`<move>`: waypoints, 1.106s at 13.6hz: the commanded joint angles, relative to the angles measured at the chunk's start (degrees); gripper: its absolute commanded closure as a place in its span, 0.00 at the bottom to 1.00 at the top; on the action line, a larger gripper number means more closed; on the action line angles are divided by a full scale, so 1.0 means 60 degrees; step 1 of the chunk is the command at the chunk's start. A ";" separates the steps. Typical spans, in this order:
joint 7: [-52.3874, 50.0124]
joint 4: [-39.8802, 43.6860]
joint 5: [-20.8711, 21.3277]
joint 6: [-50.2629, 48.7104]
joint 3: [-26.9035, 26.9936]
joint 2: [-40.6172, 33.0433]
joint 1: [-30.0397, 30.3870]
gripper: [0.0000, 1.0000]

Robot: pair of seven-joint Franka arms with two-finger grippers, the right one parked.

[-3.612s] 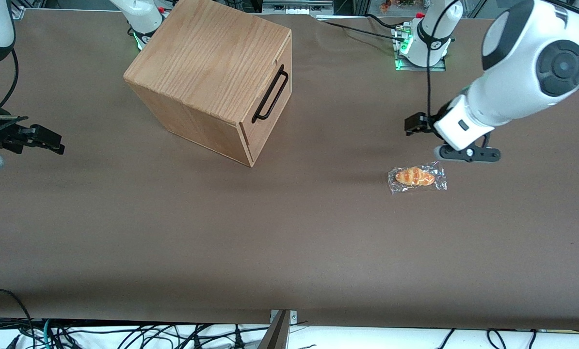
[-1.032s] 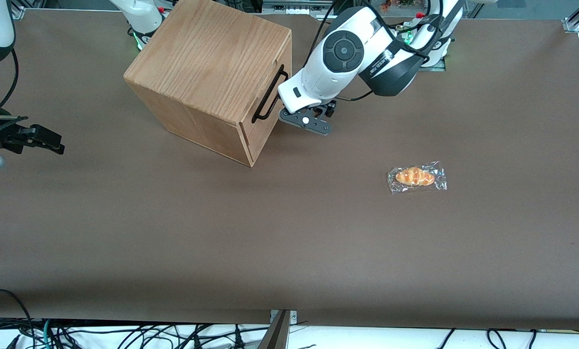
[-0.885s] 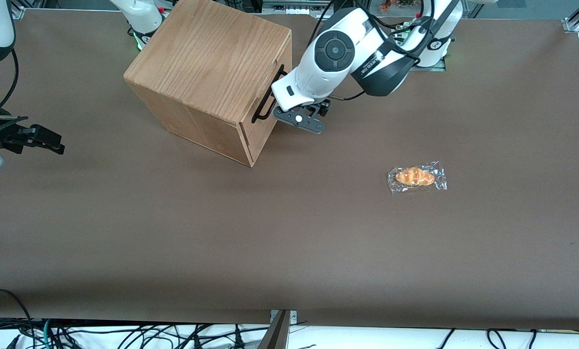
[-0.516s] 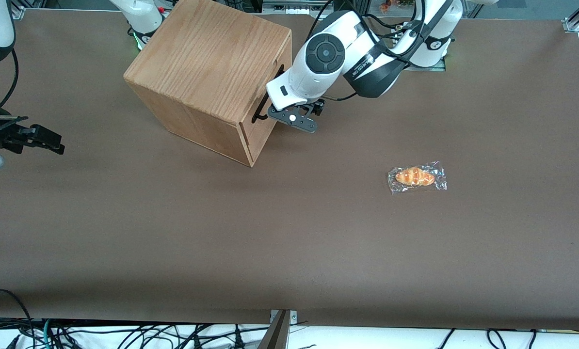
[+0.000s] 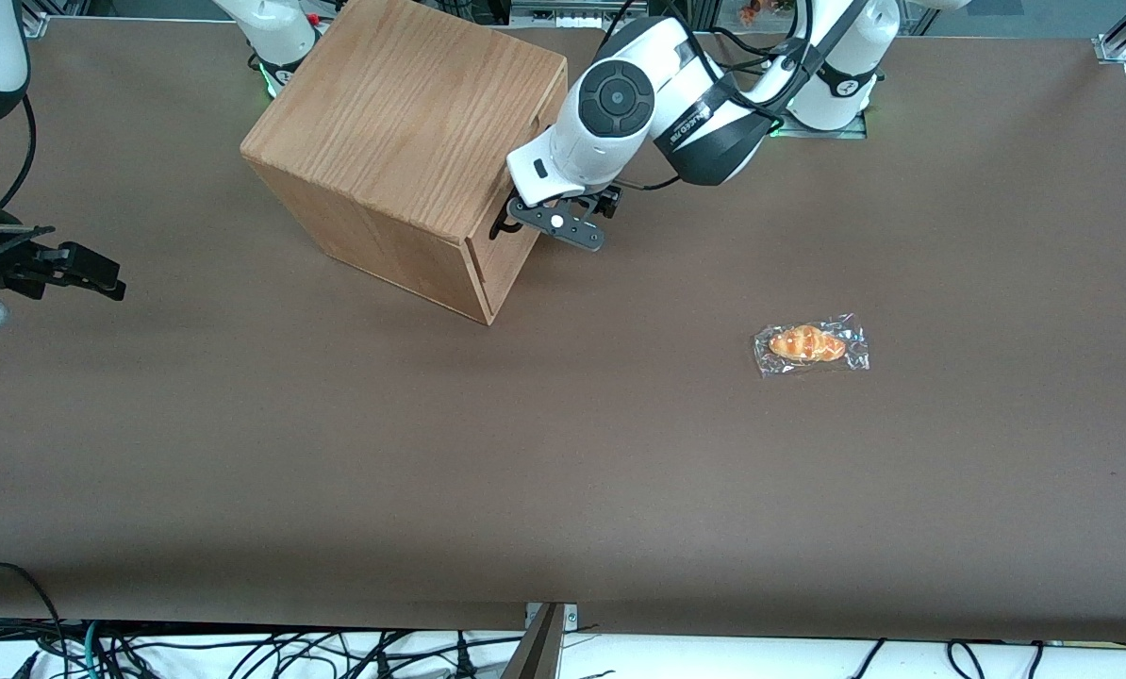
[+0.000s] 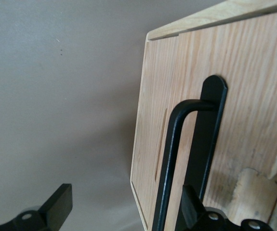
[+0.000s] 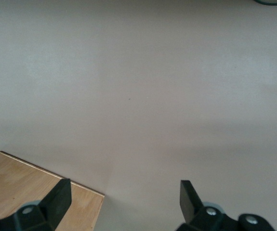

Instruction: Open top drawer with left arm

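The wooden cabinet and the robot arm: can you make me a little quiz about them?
1. True or false: the top drawer is already pulled out.
2. What is the gripper doing? A) open at the black handle B) holding the wrapped bread C) resting on the table
3. What colour is the cabinet?

Key: 1 false, it looks shut. 2 A, open, one finger beside the handle. 3 Light oak.

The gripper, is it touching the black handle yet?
Cannot tell. In the left wrist view the open gripper straddles the handle of the top drawer, but one finger overlaps the bar, hiding any gap.
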 commanded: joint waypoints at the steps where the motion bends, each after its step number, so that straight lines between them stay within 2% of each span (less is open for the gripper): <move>1: 0.0174 0.0037 -0.0340 0.0233 0.0057 0.0059 -0.0102 0.00; 3: 0.0801 0.0023 -0.0340 0.0263 0.0057 0.0103 -0.0088 0.00; 15: 0.0892 -0.0167 -0.0252 0.0761 0.0072 0.0382 -0.0117 0.00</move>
